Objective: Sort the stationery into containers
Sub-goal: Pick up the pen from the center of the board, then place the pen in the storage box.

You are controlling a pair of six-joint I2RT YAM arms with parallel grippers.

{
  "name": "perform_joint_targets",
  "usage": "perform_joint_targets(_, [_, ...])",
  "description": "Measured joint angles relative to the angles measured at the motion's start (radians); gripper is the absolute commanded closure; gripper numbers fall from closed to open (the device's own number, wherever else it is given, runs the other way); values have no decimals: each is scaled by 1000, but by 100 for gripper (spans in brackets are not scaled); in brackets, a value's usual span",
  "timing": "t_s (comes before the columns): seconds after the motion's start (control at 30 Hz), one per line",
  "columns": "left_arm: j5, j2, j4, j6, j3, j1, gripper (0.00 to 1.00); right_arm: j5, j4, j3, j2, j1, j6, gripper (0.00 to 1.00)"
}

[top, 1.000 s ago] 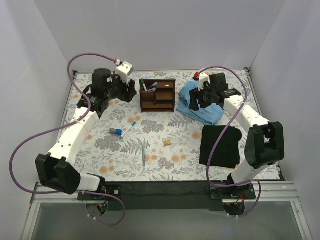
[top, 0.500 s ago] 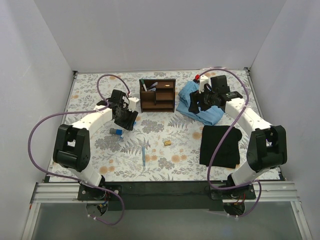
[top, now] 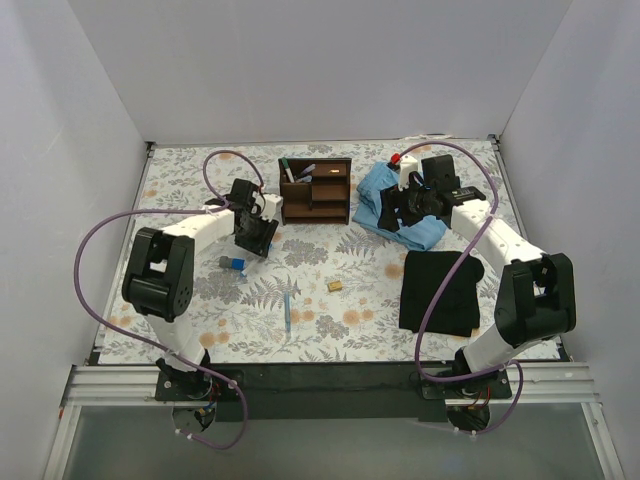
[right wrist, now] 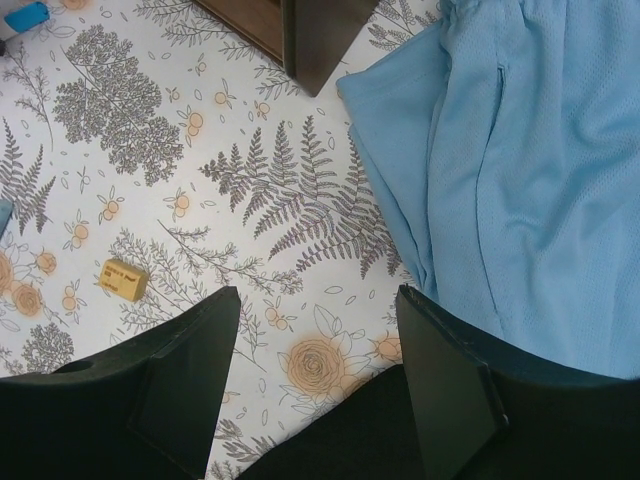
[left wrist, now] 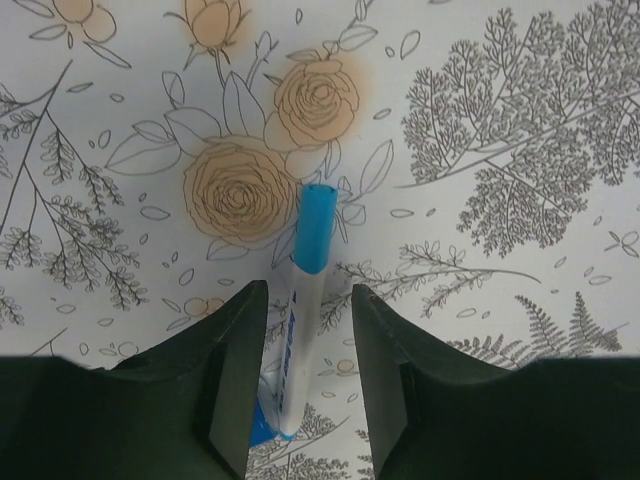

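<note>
A white marker with a blue cap lies on the floral table between my left gripper's open jaws, which stand on either side of it. In the top view the left gripper is low over the table, left of the dark brown organizer, which holds a few pens. A short blue-and-grey cylinder, a blue pen and a tiny tan block lie loose. My right gripper is open and empty above the light blue cloth's edge; it also shows in the right wrist view, as does the block.
A light blue cloth lies right of the organizer. A black cloth lies in front of it at the right. White walls enclose the table on three sides. The organizer's corner shows in the right wrist view.
My left arm has come down over the marker. My right gripper has shifted only slightly over the blue cloth.
</note>
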Motion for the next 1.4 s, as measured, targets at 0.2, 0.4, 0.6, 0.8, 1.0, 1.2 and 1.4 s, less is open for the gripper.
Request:
perform_joint_targets(0.2, [-5, 57, 31, -30, 42, 0, 91, 2, 0, 0, 0, 0, 1, 27])
perform_joint_targets(0.4, [2, 71, 42, -34, 57, 0, 100, 3, 0, 0, 2, 0, 2, 28])
perform_joint_targets(0.6, [55, -51, -25, -27, 59, 7, 100, 15, -3, 9, 13, 0, -2, 28])
perform_joint_targets(0.8, [138, -267, 16, -31, 206, 10, 100, 30, -4, 20, 18, 0, -12, 28])
perform_joint_targets(1.0, [211, -355, 421, -149, 178, 13, 100, 42, -5, 28, 32, 0, -18, 29])
perform_joint_targets(1.2, [212, -204, 830, -287, 121, 12, 100, 59, -6, 29, 37, 0, -20, 29])
perform_joint_targets(1.4, [212, 13, 1045, -341, 141, 11, 100, 63, -6, 29, 37, 0, -24, 29])
